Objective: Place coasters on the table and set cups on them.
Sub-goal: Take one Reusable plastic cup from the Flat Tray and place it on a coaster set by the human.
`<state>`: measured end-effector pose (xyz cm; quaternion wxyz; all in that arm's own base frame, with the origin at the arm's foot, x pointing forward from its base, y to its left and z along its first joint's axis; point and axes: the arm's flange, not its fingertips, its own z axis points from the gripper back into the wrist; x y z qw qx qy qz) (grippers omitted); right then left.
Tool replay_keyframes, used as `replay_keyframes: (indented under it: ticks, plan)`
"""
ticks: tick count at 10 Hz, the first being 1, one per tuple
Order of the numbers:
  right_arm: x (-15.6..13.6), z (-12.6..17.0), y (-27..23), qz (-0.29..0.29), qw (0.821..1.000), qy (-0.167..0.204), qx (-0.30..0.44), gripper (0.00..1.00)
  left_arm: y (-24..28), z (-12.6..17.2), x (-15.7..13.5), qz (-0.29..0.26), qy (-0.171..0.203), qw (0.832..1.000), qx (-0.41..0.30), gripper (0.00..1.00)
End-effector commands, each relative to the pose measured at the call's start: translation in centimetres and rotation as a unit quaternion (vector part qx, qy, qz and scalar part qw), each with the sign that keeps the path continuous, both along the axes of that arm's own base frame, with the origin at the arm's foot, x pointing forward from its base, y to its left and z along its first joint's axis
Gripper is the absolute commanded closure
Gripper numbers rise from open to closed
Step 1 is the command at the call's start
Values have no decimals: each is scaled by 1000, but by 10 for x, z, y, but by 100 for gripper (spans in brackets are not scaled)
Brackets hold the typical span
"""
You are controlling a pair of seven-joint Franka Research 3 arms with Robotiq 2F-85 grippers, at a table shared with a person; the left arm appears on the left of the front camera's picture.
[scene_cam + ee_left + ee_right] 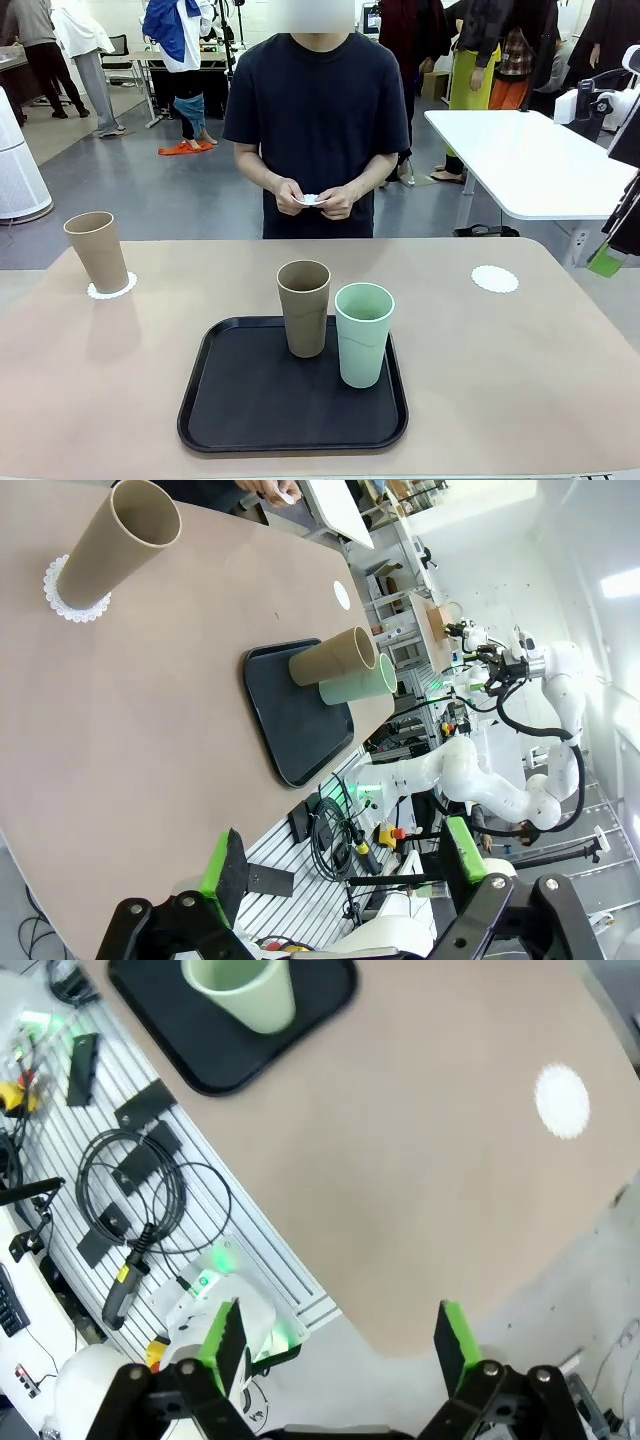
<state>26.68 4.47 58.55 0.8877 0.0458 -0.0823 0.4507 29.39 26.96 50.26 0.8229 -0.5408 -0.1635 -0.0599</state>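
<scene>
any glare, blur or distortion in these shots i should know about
Front view: sharp, evenly lit, only faint shadows on the table. Left wrist view: rolled, wide-angle stretch on the tan cup, far wall washed out. Right wrist view: coaster nearly blown out white.

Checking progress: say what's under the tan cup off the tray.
A white scalloped coaster lies under the tan cup; only its edge shows, the cup's base covers its middle.

Watching remotely, I had a black rounded-square tray [250, 400] sitting dead centre, close to my side. Across from me stood a person in a dark navy t-shirt [318, 100]. A white table [530, 160] was behind them on the right, and a white perforated tower [15, 175] stood far left. The right wrist view caught coiled black cables [150, 1185] on a slotted aluminium plate [270, 1260].
</scene>
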Motion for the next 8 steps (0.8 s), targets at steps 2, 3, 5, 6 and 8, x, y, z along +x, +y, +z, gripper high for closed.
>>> replay_keyframes:
  ticks: [2,3,5,6,8]
  plan:
    - [80,-78,0,173,962,-8,211,0,1,4,-1,5,2,1000,-6,0]
    - [97,-91,-4,202,933,-34,295,0,1,4,-1,5,2,1000,-6,0]
    - [105,-123,-15,243,887,-125,371,0,1,4,-1,5,2,1000,-6,0]
    - [110,-130,-21,228,877,-137,400,0,1,4,-1,5,2,1000,-6,0]
    - [103,-139,-22,192,902,-107,372,0,1,4,-1,5,2,1000,-6,0]
